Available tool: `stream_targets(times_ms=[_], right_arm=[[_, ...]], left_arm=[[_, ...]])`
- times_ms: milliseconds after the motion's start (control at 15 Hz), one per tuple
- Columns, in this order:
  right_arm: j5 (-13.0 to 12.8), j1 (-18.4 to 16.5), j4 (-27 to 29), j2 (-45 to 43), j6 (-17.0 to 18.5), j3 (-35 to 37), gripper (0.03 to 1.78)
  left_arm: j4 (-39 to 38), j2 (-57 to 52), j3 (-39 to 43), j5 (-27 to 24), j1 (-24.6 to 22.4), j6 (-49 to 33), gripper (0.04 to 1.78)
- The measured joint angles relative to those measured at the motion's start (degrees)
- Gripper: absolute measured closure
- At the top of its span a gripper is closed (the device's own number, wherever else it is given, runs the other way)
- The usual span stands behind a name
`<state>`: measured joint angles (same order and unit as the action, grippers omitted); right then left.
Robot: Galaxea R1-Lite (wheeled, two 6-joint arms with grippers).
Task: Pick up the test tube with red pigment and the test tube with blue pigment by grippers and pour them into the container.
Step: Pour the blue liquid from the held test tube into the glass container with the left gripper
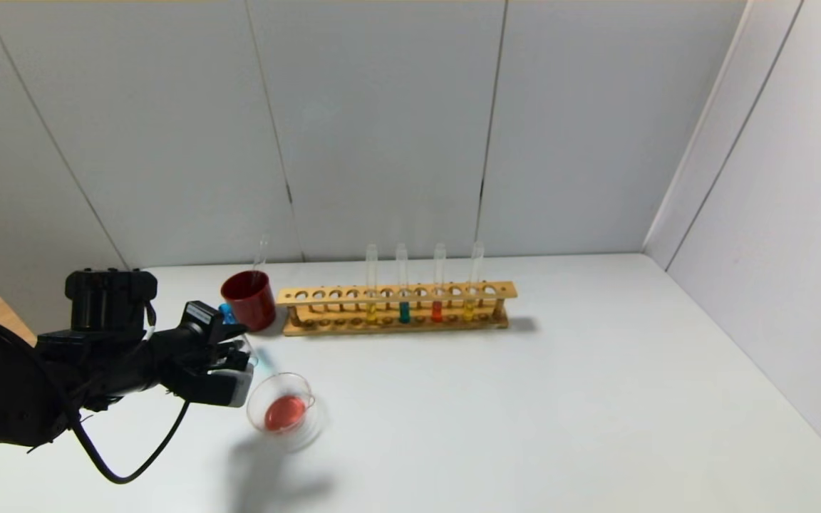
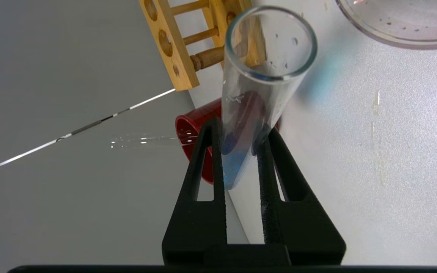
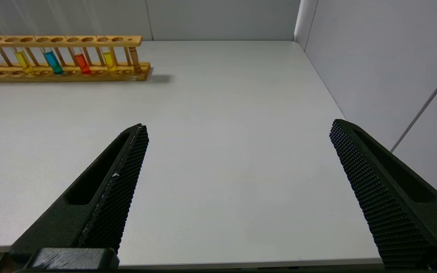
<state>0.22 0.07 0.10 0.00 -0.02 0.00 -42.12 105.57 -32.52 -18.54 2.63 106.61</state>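
My left gripper (image 1: 238, 350) is shut on the test tube with blue pigment (image 1: 226, 311), holding it tilted with its mouth towards the container (image 1: 308, 417). The container is a low clear glass dish with a pool of red liquid in it. In the left wrist view the tube (image 2: 268, 76) sits between the fingers of the left gripper (image 2: 241, 129), its blue liquid at the closed end and the dish rim (image 2: 393, 36) just past its mouth. My right gripper (image 3: 238, 125) is open and empty over the table's right front, out of the head view.
A dark red cup (image 1: 248, 301) with an empty clear tube (image 1: 261, 256) stands behind the left gripper. A wooden rack (image 1: 396, 293) to the right of the cup holds two yellow tubes, a teal tube (image 1: 404, 311) and a red-liquid tube (image 1: 437, 311). White walls stand behind and at the right.
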Motion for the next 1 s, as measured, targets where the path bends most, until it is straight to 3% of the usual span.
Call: stream_targets(times_ms=[1000], right_arm=[[0.0, 0.0, 0.0, 0.0, 0.0, 0.0, 0.06]], left_arm=[[-0.2, 2.3, -0.9, 4.8, 2.6, 8.1, 1.52]])
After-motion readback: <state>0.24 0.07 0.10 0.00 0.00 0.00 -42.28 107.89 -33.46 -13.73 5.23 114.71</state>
